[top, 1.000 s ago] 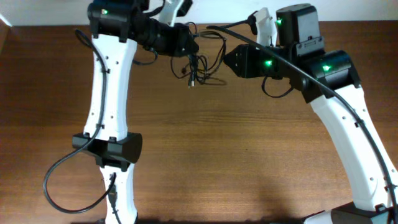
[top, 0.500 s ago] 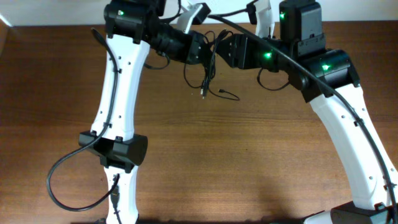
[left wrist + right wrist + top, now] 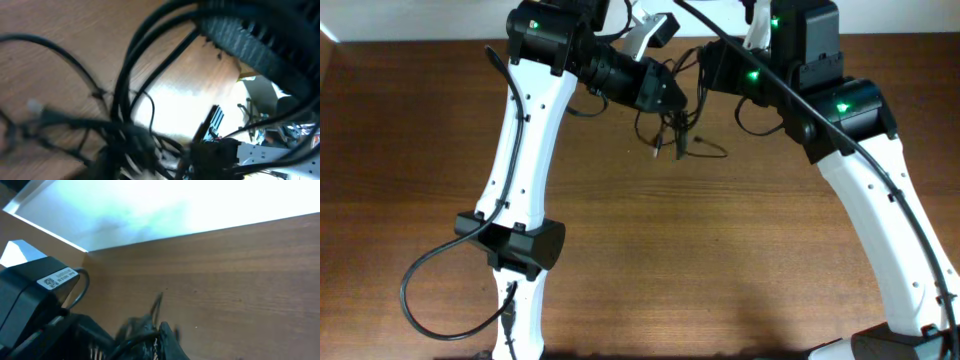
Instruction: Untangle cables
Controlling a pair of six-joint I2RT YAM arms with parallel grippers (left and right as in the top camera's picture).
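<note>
The cables point(image 3: 676, 126) are a clump of thin black cords hanging between my two grippers near the table's far edge. Loose plug ends dangle toward the wood, and one loop hangs above it at the right. My left gripper point(image 3: 669, 98) is opening at the left of the clump. My right gripper point(image 3: 704, 73) holds it from the right. In the left wrist view the cords point(image 3: 125, 100) cross the frame, blurred. In the right wrist view a dark finger point(image 3: 167, 339) presses on a cord bundle point(image 3: 142, 329).
The brown wooden table point(image 3: 720, 250) stretches toward the front. Its far edge meets a white wall point(image 3: 150, 210). A thick black arm cable point(image 3: 420, 290) loops beside the left arm's base at the front left.
The left gripper has moved to the right and the right one toward the far edge, carrying the cable clump with them. The dangling ends now hang further right.
</note>
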